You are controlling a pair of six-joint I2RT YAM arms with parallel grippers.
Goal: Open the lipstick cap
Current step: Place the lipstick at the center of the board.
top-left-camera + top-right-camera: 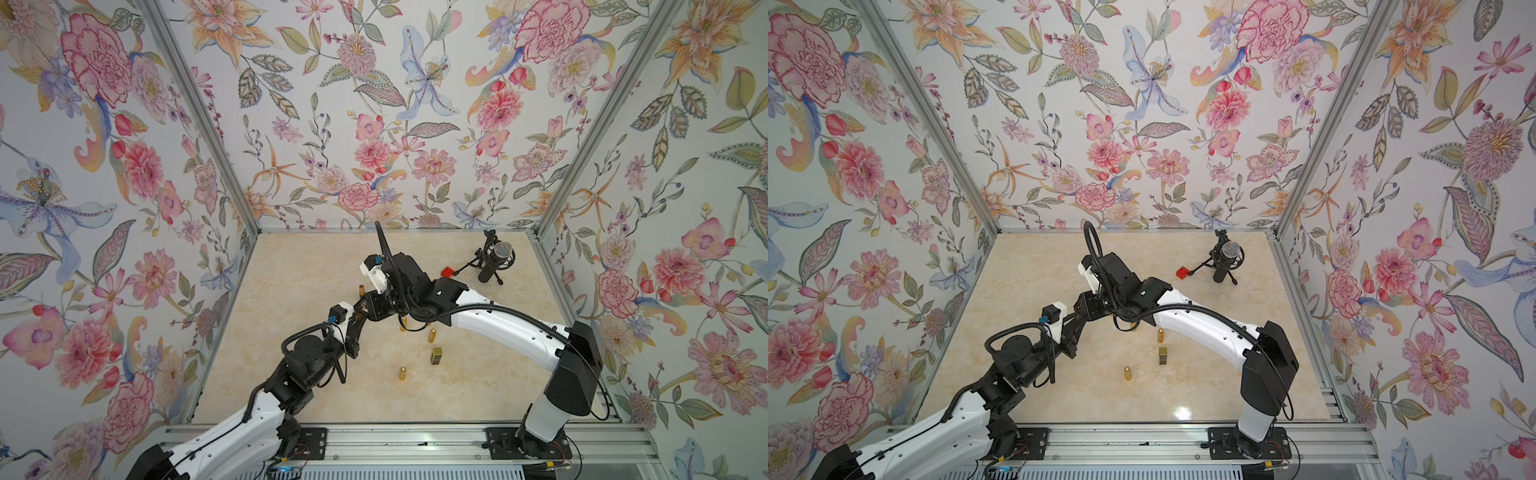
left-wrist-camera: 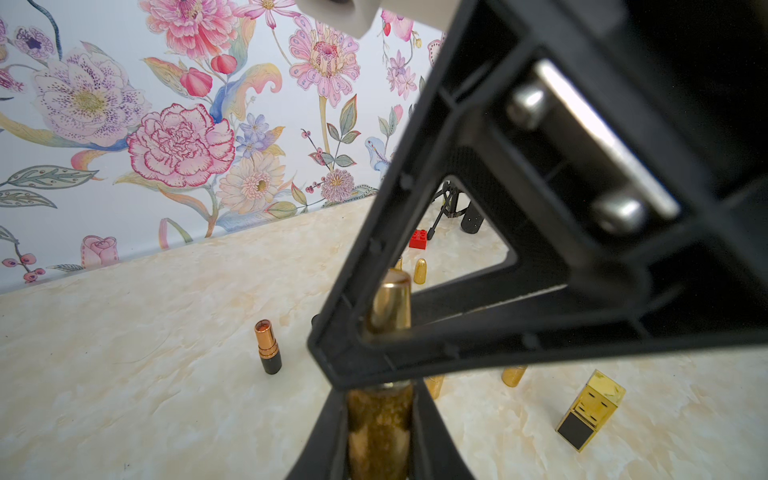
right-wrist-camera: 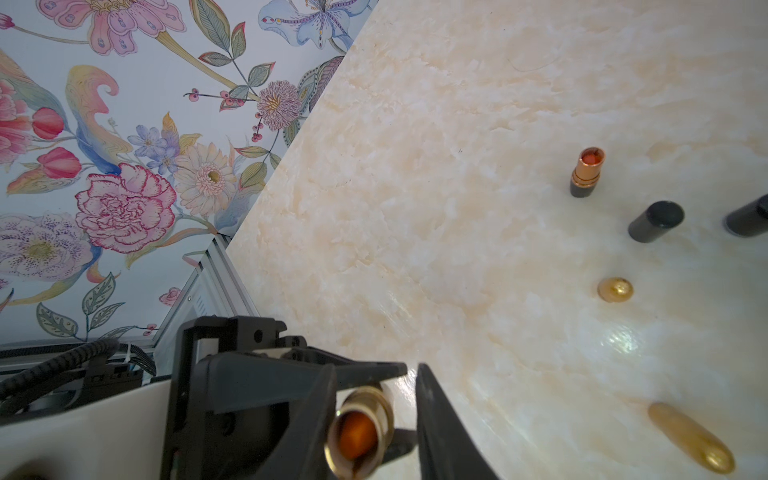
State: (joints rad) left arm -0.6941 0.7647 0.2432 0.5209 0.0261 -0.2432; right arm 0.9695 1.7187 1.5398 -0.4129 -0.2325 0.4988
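1. The lipstick (image 2: pixel 380 432) is clamped at its glittered gold base between the fingers of the left end effector (image 2: pixel 380 395), which is closed tight on it.
2. The right end effector (image 3: pixel 374 374) straddles the smooth gold upper tube with its jaws narrowly apart. Bare worktop (image 1: pixel 311 270) shows between the tube and one finger, so there is no grip there.
3. In both top views the right wrist hides the lipstick, which sits about mid-worktop, slightly toward 9 o'clock.
4. In the left wrist view the right end effector's frame crosses in front of the tube.
5. Around the lipstick:
   - Just at 12 o'clock: an uncapped copper-and-black lipstick (image 1: pixel 361 289), with black caps (image 3: pixel 656 226) near it.
   - At 4 o'clock: two gold tubes (image 1: pixel 432 335), then a square gold case (image 1: pixel 436 355).
   - At 5 o'clock: another gold tube (image 1: pixel 402 373).
   - Well apart at 2 o'clock: a red brick (image 1: pixel 448 272) and a microphone (image 1: pixel 496 259).
6. The lipstick's long axis is roughly upright, with the uncovered mouth upward and the orange stick (image 3: pixel 357 434) showing.
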